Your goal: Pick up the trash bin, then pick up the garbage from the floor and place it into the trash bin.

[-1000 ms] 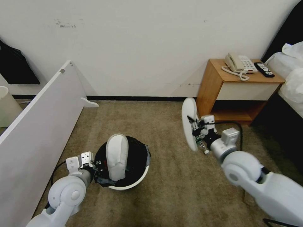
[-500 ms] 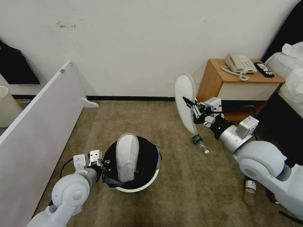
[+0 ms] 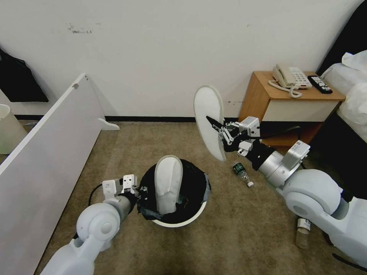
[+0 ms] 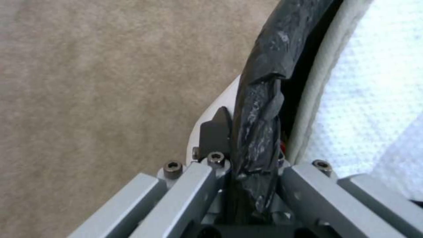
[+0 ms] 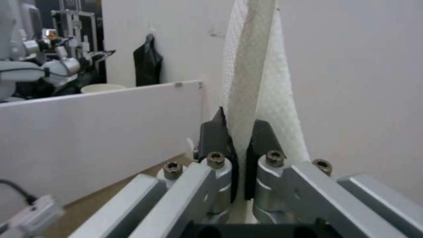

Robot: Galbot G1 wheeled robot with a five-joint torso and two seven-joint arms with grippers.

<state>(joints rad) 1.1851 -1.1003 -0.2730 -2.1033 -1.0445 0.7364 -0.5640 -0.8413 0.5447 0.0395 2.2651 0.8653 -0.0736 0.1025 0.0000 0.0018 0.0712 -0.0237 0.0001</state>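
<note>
— While clamped on the rim of the trash bin (image 3: 176, 223) — where is the left gripper (image 3: 138, 194)?
— Beside the bin, pinching the black liner; one white slipper (image 3: 167, 183) upright inside, just beyond the fingers.
— And the right gripper (image 3: 218, 130)?
— Raised off the floor (image 3: 229, 236), closed on the second slipper (image 3: 209, 118), held on edge; small bottle (image 3: 242, 173) lying below.

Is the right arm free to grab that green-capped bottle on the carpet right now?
Probably not: the right tool is shut on a white slipper, held above the bottle. Nothing blocks the bottle itself.
</note>
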